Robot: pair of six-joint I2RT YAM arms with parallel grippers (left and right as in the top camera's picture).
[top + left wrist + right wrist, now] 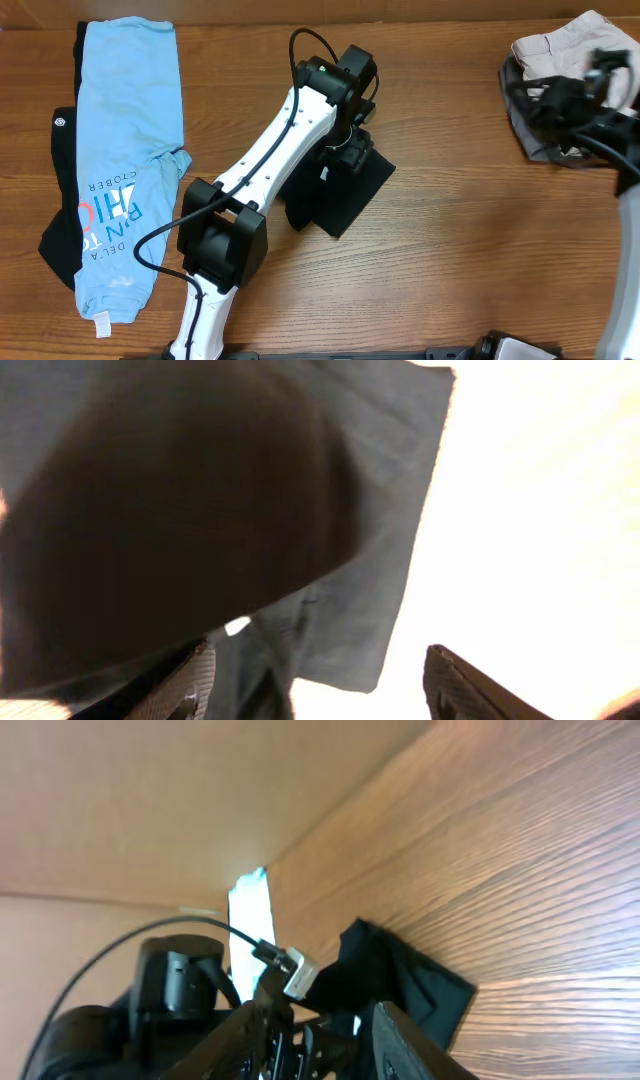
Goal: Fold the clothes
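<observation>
A folded black garment lies at the table's middle. My left gripper hovers right over its far edge. In the left wrist view the dark fabric fills the frame close up, and the jaws are partly open with a fabric edge beside the left finger. A light blue printed tee lies flat at the far left on another black garment. My right gripper is over a clothes pile at the back right. Its jaws are open and empty, facing the black garment.
The pile at the back right holds a beige garment and a grey one. The left arm stretches diagonally across the table's middle. A cardboard wall runs along the far edge.
</observation>
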